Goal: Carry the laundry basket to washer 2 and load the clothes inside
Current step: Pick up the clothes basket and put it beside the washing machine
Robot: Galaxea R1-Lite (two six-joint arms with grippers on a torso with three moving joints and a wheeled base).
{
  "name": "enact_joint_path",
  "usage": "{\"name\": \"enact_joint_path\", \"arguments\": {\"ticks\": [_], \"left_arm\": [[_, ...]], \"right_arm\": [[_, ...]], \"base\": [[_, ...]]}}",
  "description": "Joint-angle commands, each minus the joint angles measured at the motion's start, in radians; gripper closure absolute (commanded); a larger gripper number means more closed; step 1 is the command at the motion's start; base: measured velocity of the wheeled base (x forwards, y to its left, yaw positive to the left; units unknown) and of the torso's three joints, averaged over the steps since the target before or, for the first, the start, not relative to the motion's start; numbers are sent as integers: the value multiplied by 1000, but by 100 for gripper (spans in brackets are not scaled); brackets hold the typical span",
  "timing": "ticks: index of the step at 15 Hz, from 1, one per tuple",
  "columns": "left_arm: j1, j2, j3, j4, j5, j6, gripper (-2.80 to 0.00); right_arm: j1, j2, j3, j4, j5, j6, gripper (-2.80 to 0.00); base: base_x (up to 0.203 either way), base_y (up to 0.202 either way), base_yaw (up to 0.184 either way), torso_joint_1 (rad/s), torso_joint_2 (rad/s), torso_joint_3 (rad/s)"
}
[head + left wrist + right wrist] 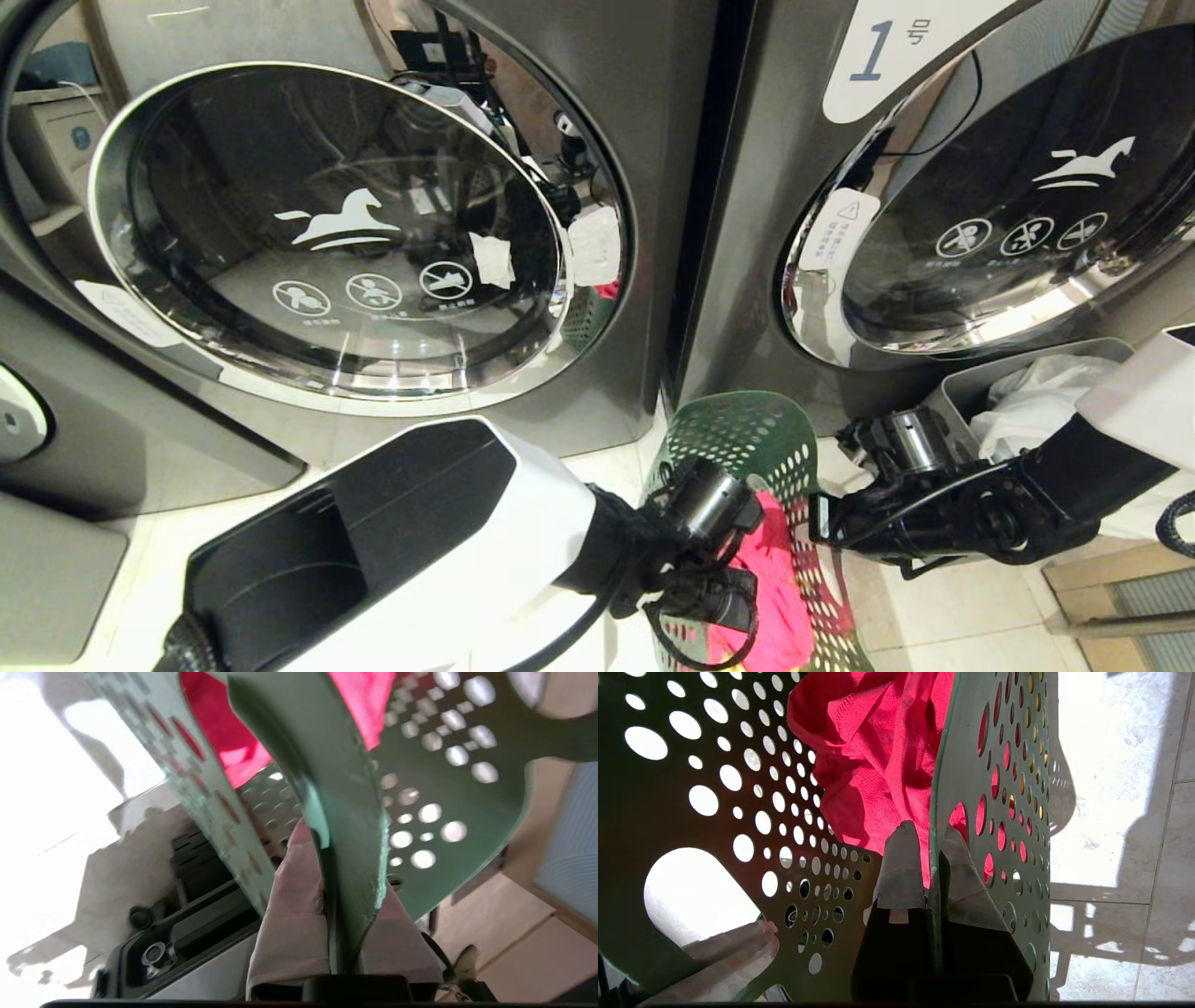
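The dark green perforated laundry basket point(747, 439) is low in front of me, between the two machines. A bright pink-red garment point(777, 583) of the clothes lies inside it. My left gripper point(738, 583) is shut on the basket's near-left rim point(345, 812), one taped finger on each side of the wall. My right gripper point(820, 523) is shut on the right rim point(941, 788), with the pink cloth point(878, 751) just beyond its inner finger. Washer 2 point(327, 233) is the dark grey machine on the left. Its chrome-ringed glass door faces me and its number label is out of view.
The like machine labelled 1 point(1008, 205) stands on the right. Below its door, a grey bin point(971, 387) holding a white bag sits behind my right arm. Pale floor tiles point(962, 607) lie under the basket. A wooden edge point(1111, 569) is at the far right.
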Motion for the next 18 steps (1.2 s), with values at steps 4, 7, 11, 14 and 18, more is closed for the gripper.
{"name": "enact_joint_path", "arguments": {"ticks": [4, 7, 11, 14, 18], "left_arm": [[0, 11, -74, 115, 8, -5, -280], [0, 12, -88, 124, 30, -7, -280], [2, -25, -28, 207, 153, -13, -280], [9, -100, 53, 245, 178, -44, -280], [9, -155, 89, 243, 175, -65, -280]], "right_arm": [[-4, 0, -1, -3, 1, 1, 0], [-9, 0, 0, -3, 1, -6, 0], [-26, 9, 6, -1, 0, -33, 0], [-62, 55, 4, -3, -55, -138, 0], [-131, 61, 9, -1, -58, -249, 0]], "base": [[0, 0, 0, 0, 0, 0], [0, 0, 0, 0, 0, 0], [0, 0, 0, 0, 0, 0], [0, 0, 0, 0, 0, 0], [0, 0, 0, 0, 0, 0]]}}
